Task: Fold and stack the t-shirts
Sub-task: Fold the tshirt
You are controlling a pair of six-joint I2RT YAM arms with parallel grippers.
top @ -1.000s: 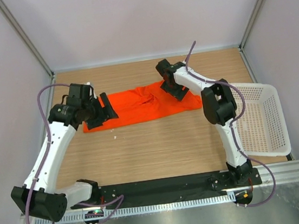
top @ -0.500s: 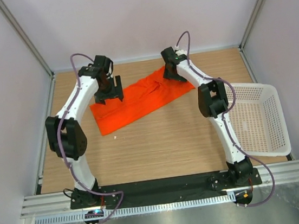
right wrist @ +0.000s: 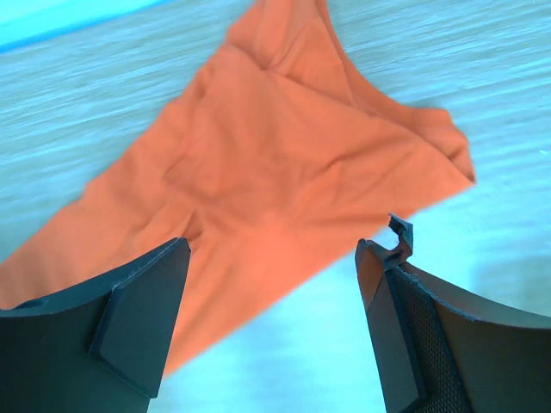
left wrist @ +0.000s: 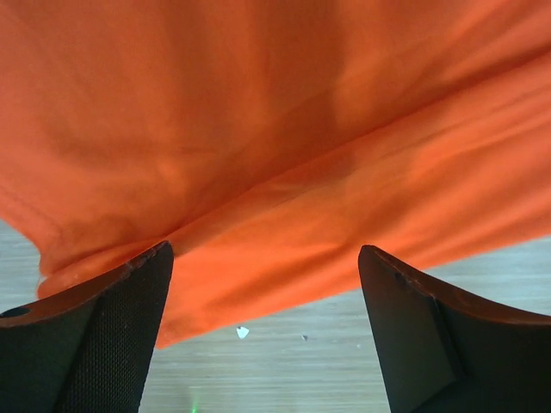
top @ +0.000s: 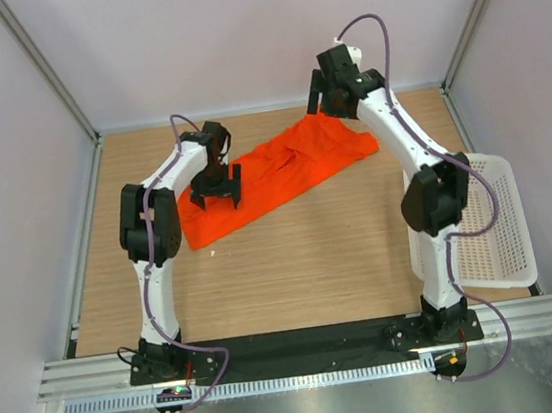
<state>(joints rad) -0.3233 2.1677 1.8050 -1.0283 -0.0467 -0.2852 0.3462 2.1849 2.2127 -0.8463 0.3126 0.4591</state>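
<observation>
Orange-red t-shirt [top: 272, 172]: one, lying skewed and rumpled on the table [top: 312, 252]. Your left fingers [left wrist: 103, 335] and right fingers [right wrist: 129, 318]: spread wide, empty. Step: likely between folds. Next, you grip two edge points.

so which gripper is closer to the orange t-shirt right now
Left. The left gripper hangs low right over the left end of the orange t-shirt, fabric filling its wrist view. The right gripper sits higher above the far right end, seeing most of the shirt.

White left arm [top: 154, 282] and right arm [top: 401, 139] with black joints, purple cables [top: 366, 18] looping along each, black wedge jaws with mesh-textured pads [left wrist: 112, 335], black base plate [top: 303, 344]
</observation>
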